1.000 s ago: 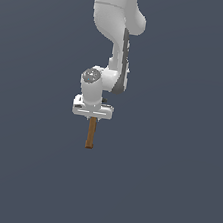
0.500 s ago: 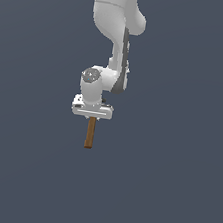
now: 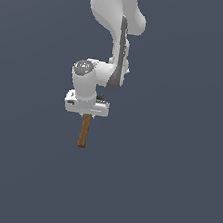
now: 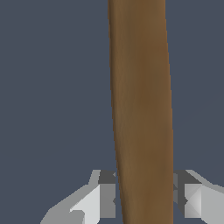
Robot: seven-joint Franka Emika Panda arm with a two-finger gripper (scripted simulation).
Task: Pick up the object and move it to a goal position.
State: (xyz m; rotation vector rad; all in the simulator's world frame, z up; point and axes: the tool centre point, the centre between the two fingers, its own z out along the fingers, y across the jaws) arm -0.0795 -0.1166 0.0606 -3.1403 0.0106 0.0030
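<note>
The hammer's brown wooden handle hangs out from under my gripper in the exterior view. Its dark head is hidden behind the hand. In the wrist view the handle runs long and straight between my two fingers, which press on it from both sides. The gripper is shut on the handle. The hammer is held in the air, clear of any surface.
Only a plain dark grey background shows around the arm in both views. No other objects, edges or goal marker are visible.
</note>
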